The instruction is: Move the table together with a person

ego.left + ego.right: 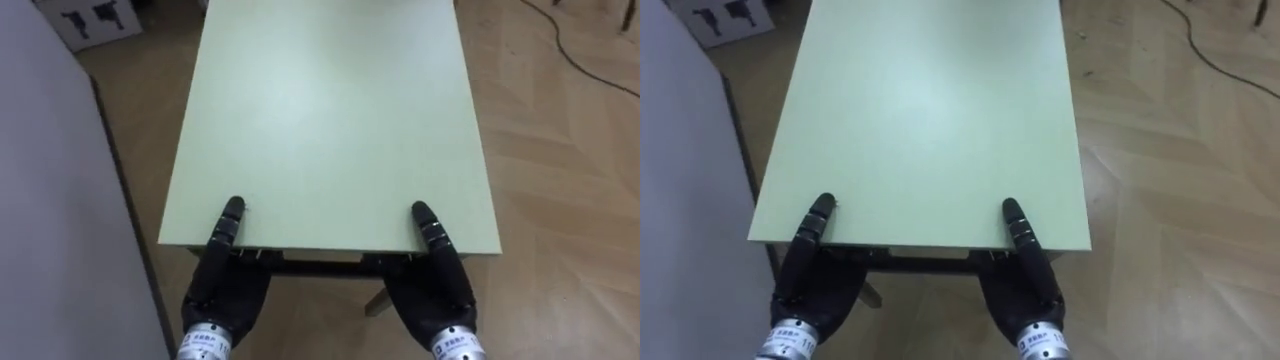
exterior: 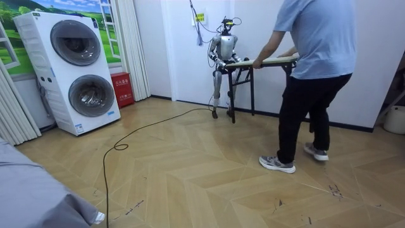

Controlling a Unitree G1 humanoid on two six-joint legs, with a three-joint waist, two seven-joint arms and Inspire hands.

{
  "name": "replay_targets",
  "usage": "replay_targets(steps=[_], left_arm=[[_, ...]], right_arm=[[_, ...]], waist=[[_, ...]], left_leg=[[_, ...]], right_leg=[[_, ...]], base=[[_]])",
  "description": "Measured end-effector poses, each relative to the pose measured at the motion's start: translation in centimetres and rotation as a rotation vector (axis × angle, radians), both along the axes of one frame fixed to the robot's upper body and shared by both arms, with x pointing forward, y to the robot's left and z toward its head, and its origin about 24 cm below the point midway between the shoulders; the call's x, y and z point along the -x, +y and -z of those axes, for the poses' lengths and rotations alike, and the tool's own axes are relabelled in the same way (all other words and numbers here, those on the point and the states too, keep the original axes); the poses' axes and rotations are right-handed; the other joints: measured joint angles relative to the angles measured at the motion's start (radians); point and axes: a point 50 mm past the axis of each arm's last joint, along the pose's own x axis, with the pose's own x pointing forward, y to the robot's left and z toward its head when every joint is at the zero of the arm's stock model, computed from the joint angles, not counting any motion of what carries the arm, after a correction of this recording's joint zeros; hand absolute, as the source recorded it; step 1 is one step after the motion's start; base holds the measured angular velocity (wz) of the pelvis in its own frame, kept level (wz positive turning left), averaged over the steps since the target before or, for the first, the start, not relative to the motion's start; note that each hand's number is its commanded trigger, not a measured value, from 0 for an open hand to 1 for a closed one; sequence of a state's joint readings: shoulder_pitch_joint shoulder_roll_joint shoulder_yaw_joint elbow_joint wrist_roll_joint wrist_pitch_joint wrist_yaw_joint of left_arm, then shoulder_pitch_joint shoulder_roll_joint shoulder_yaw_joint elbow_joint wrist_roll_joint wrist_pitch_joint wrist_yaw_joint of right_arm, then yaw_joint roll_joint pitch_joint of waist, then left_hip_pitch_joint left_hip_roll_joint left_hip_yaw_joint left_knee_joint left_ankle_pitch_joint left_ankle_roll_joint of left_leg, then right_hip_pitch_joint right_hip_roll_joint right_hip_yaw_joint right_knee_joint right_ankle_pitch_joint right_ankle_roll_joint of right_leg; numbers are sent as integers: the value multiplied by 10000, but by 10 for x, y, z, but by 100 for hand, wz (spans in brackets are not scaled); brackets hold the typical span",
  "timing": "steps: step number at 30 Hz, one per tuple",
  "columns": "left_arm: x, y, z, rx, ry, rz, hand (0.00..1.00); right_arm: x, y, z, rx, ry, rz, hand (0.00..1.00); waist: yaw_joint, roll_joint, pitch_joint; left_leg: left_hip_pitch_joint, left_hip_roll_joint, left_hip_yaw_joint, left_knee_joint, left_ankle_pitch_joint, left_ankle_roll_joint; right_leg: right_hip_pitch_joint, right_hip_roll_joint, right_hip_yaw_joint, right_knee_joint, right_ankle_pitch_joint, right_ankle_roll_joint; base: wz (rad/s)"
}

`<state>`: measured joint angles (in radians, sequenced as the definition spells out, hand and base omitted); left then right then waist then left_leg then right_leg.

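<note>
With the table [image 1: 330,120] between robot and person [image 2: 313,63], left hand [image 1: 228,285] and right hand [image 1: 432,285] meet its near edge, grip hidden underneath so I cannot tell, and should stay level, matching the person's pace.

The far end of the table [image 1: 330,110] is cut off by the top edge of both eye views, and its legs are mostly hidden beneath the top. The left hand [image 1: 225,290] and the right hand [image 1: 435,285] are partly covered by the table's near edge, so their hold underneath cannot be made out. A white box [image 1: 95,22] at the upper left is cropped. A grey surface [image 1: 50,200] is cut off by the left edge and cannot be identified. In the room view the person [image 2: 316,44] is cut off above the shoulders, and the table's end is hidden behind that person's body.
</note>
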<state>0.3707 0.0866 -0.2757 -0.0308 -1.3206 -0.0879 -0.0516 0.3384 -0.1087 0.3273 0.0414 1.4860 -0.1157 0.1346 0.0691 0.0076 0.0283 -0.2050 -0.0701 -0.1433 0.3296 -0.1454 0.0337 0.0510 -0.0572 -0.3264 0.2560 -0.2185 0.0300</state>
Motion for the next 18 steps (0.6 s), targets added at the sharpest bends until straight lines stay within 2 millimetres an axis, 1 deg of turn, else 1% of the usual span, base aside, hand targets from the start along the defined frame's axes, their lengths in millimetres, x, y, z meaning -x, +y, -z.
replay_targets(steps=[1,2,3,4,5,6,7,8,9,10,11,12,13,14,16,17,18], left_arm=[[0,0,1,-9,73,29,100],[0,-1,1,47,91,48,100],[0,-2,0,133,84,62,100],[-1,-4,0,164,77,130,100],[-2,-6,-1,181,68,288,100],[-2,-9,-1,164,80,443,100],[-3,-9,-1,146,57,457,100],[-5,-8,-3,156,-9,454,100],[-6,-11,-3,251,5,431,100],[-7,-10,-3,262,-14,354,100],[-6,-11,-3,255,-14,346,100],[-4,-10,-2,255,5,287,100],[-3,-10,-2,255,6,254,100],[-4,-10,-2,270,-4,227,100],[-4,-11,-3,263,-6,246,100],[-4,-10,-2,237,92,217,100],[-4,-11,-2,274,179,121,100]], right_arm=[[0,-1,1,-1,51,-9,100],[0,-3,0,53,13,2,100],[-2,-6,-1,142,-46,45,100],[-2,-7,-1,163,-59,97,100],[-2,-10,-1,143,-39,184,100],[-2,-13,-1,190,-12,249,100],[-2,-13,-1,197,-40,241,100],[-4,-12,-4,237,-140,212,100],[-4,-15,-5,353,-203,206,100],[-4,-16,-6,401,-236,208,100],[-4,-16,-6,430,-233,223,100],[-4,-15,-5,402,-213,170,100],[-4,-14,-5,391,-220,153,100],[-4,-14,-5,395,-232,155,100],[-4,-12,-5,359,-212,157,100],[-3,-11,-4,394,-121,159,100],[-3,-10,-3,414,-75,162,100]], waist=[[-58,3,2],[-198,4,-10],[-421,62,-20],[-542,118,-22],[-665,206,-11],[-625,263,-1],[-582,261,-1],[-484,248,-6],[-530,380,-61],[-519,438,-76],[-405,469,-78],[-271,481,-86],[-212,507,-93],[-60,564,-86],[-99,554,-80],[-90,568,-72],[-77,566,-73]], left_leg=[[-45,-45,-122,22,33,-17],[-257,-111,71,47,129,19],[-501,-25,1013,47,278,214],[-565,95,1709,-7,375,363],[-505,346,2797,-208,551,643],[-428,377,2723,-293,579,687],[-429,335,2609,-307,580,681],[-445,92,2358,-456,708,647],[-436,-147,2210,-749,957,616],[-432,-140,2275,-869,1028,590],[-442,5,2689,-652,944,579],[-438,335,3421,93,328,509],[-439,476,3583,334,74,452],[-449,560,3583,363,-95,602],[-367,543,3410,118,-97,713],[-237,556,3286,-7,-71,733],[-175,557,3165,-50,-73,733]], right_leg=[[20,53,90,-38,-25,-58],[189,65,153,-255,-32,-91],[236,58,-100,-377,-48,-111],[238,57,-281,-305,-52,-111],[114,59,-308,23,-93,-128],[-24,138,87,220,-263,-177],[-38,225,431,-41,-293,-258],[-239,243,834,-681,-202,-413],[-329,63,528,-671,-223,-447],[-340,4,307,-715,-210,-473],[-324,-142,-119,-718,-205,-474],[-284,-199,-515,-655,-213,-437],[-264,-158,-594,-611,-223,-421],[-210,-48,-629,-433,-247,-387],[-401,-63,-703,30,-259,-363],[-720,-127,-568,563,-326,-188],[-870,-123,-268,444,-440,-39]], base=[[83],[125],[124],[135],[103],[80],[47],[59],[58],[49],[11],[4],[0],[16],[22],[11],[8]])
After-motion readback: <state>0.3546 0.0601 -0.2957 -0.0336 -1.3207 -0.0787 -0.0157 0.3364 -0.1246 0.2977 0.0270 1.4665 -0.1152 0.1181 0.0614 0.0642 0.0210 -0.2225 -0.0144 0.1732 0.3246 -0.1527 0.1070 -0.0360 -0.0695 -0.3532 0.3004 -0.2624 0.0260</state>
